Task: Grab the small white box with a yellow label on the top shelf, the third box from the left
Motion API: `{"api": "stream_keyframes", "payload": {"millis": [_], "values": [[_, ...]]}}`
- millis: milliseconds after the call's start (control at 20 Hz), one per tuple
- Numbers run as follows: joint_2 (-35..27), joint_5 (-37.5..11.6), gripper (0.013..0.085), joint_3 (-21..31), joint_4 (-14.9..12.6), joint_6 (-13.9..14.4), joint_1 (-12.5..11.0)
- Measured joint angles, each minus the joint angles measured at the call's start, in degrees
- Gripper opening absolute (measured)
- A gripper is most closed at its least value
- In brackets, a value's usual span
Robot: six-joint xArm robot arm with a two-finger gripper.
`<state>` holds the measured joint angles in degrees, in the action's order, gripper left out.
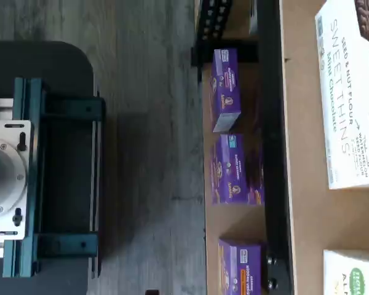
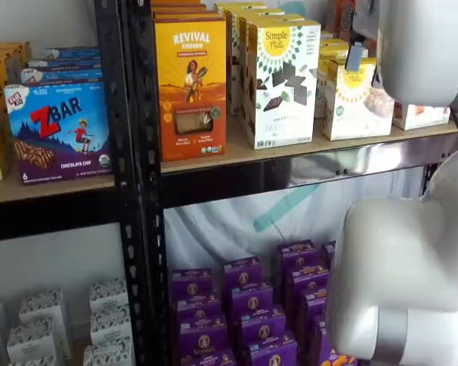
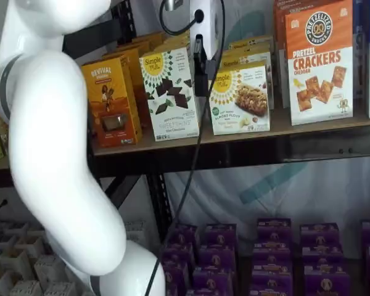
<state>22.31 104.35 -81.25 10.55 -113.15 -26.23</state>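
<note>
The small white box (image 3: 240, 98) with a yellow round logo stands on the top shelf (image 3: 308, 132), right of a taller white carton with dark shapes (image 3: 171, 92). It also shows in a shelf view (image 2: 355, 103), and one corner of it shows in the wrist view (image 1: 350, 276). My gripper (image 3: 200, 68) hangs from above in front of the shelf, between the tall carton and the small white box. Its black fingers show as one dark shape with no plain gap and nothing held. My white arm (image 2: 424, 46) hides the box's right side.
An orange Revival carton (image 3: 111, 102) stands left of the tall carton, and an orange crackers carton (image 3: 317, 61) to the right. Purple boxes (image 3: 271, 259) fill the lower level. A black upright (image 2: 137, 183) separates a neighbouring shelf with a ZBar box (image 2: 57, 130).
</note>
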Motion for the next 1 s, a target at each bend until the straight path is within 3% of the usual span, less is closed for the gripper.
{"api": "stream_keyframes", "payload": {"millis": [550,1000], "values": [[-0.24,0.13,0.0850,0.42,0.04,-2.31,-2.28],[-1.04,-0.29,0.0850,-1.12,6.89,-2.78,-5.09]]}}
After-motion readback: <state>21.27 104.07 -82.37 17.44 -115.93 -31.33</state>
